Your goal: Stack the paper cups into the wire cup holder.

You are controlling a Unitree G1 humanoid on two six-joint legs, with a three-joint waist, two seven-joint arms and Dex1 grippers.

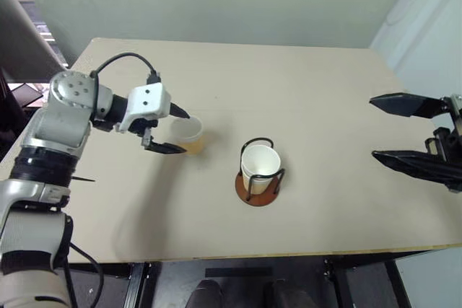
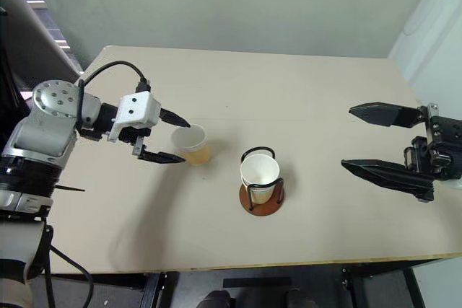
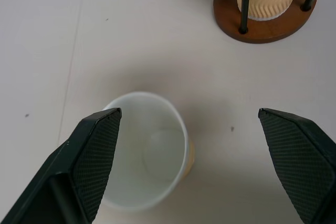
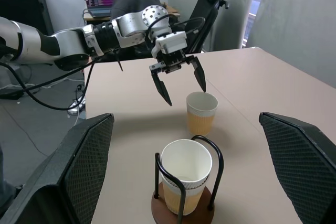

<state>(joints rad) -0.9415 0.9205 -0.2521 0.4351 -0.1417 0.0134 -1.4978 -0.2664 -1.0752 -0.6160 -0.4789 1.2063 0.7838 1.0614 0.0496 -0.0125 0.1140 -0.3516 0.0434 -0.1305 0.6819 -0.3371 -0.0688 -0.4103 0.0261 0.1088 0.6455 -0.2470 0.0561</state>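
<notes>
left to right: my left gripper (image 1: 172, 130), jaws wide and empty, beside the loose paper cup (image 1: 189, 135) mid-desk; wire cup holder (image 1: 259, 172) with nested cups near the front edge; right gripper (image 1: 404, 130) wide, empty. risk: a finger could tip the cup.

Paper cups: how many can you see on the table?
2 distinct: one loose paper cup beside the open left hand, one in the wire cup holder. More may be nested inside that one; cannot tell.
</notes>
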